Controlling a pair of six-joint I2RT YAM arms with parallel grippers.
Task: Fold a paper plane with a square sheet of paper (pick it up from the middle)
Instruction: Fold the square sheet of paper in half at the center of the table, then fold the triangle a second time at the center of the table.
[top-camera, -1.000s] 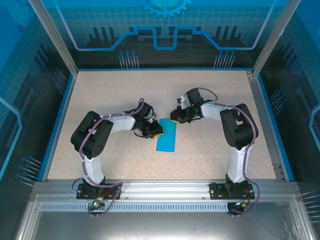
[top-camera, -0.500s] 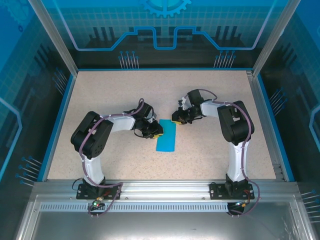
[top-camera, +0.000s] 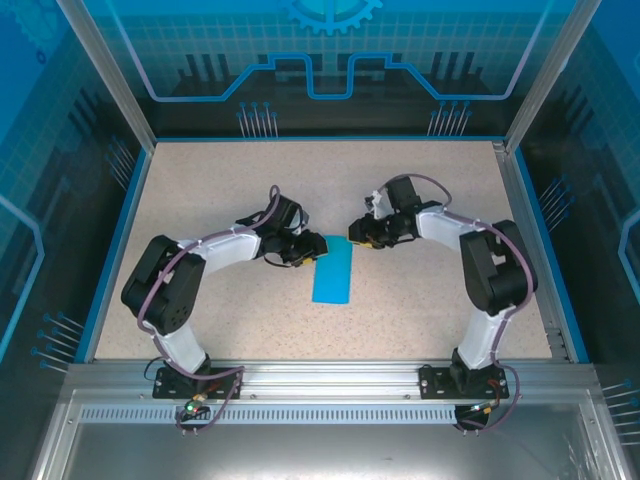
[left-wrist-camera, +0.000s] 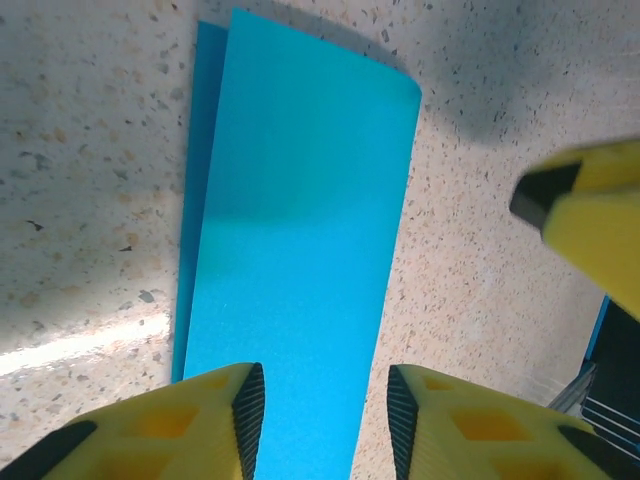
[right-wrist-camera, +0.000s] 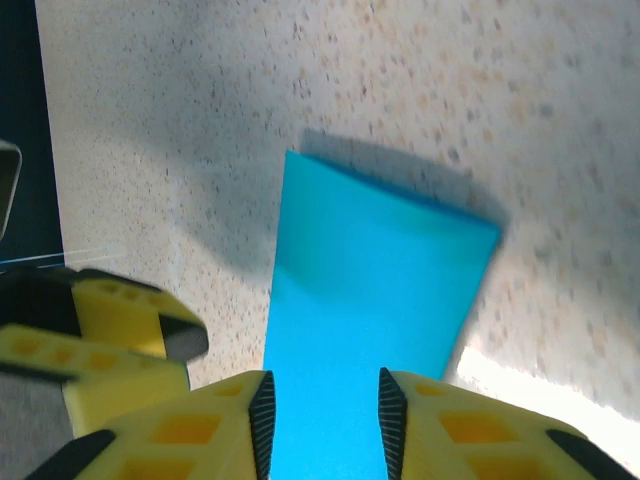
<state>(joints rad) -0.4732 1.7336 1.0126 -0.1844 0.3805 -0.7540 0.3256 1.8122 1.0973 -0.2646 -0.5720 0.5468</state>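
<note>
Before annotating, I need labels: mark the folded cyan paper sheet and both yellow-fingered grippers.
paper sheet (top-camera: 333, 276): top view, centre.
left gripper (left-wrist-camera: 325, 385): left wrist, between fingertips.
right gripper (right-wrist-camera: 325, 386): right wrist, between fingertips.

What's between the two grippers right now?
Top view: the far end of the folded square sheet of paper, between the left gripper and right gripper.

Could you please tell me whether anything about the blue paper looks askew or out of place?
The folded sheet of paper is slightly askew: in the left wrist view a strip of its lower layer peeks out along one long edge, so the halves don't line up.
</note>
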